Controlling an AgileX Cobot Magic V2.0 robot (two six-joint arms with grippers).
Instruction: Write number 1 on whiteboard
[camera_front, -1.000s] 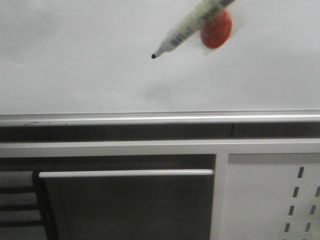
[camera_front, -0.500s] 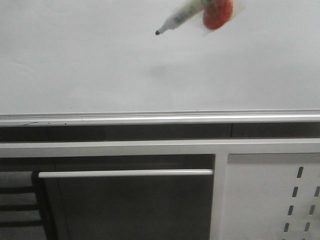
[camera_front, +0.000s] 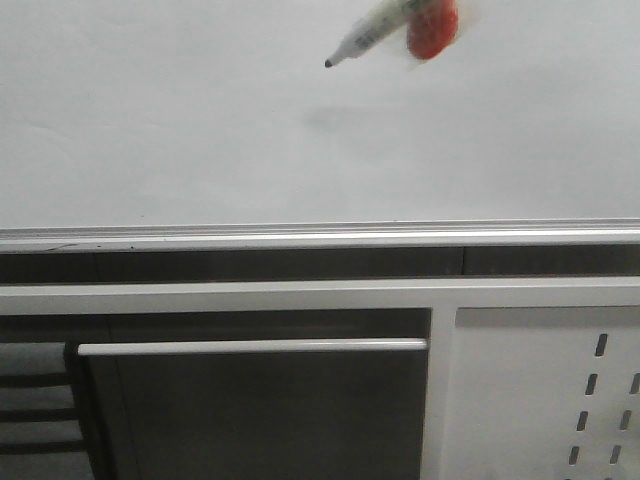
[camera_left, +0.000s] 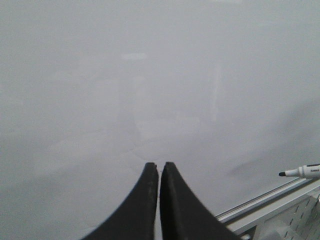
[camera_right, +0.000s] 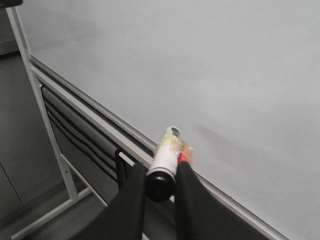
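Note:
The whiteboard is a pale glossy board with a silver bottom rail; it fills the upper half of the front view, the left wrist view and much of the right wrist view. No stroke of the number 1 shows on it. My right gripper is shut on a white marker with a red tag. The marker enters the front view at the top, black tip pointing down-left, close to the board. It also shows in the left wrist view. My left gripper is shut and empty, facing the board.
Below the rail are a dark gap, a white frame bar, a white handle bar and a white perforated metal panel at the lower right. The board's stand leg shows in the right wrist view.
The marker has risen toward the top of the front view and shifted slightly right. Less of it and its red tag shows now. The board remains unmarked.

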